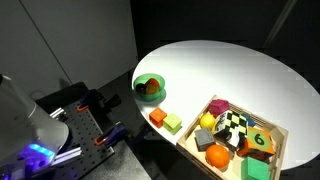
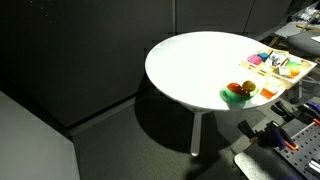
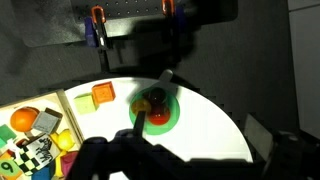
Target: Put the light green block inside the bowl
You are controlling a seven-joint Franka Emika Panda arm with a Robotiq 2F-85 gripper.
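Tabletop, white and round (image 1: pixel 250 65), fills an exterior view, with a small round green bowl (image 1: pixel 150 87) near its edge holding some brownish-orange pieces. A small orange cube (image 1: pixel 158 117) lies close by. The small light yellow-green cube (image 1: pixel 173 123) is just beside it, outside the bowl, between the orange cube and a shallow wooden tray (image 1: pixel 283 140) crowded with toys. The pale robot arm (image 1: pixel 20 115) stands off the table at the frame's edge. In an exterior view from farther off, the bowl (image 2: pixel 238 93) and the yellow-green cube (image 2: pixel 268 92) are tiny by the table's near rim. In the wrist view the bowl (image 3: pixel 155 108) lies centre frame, with the orange cube (image 3: pixel 103 96) and yellow-green cube (image 3: pixel 79 103) beside it. The pincer (image 3: pixel 185 160) is a dark blur high above them, fingers spread wide, gripping nothing.
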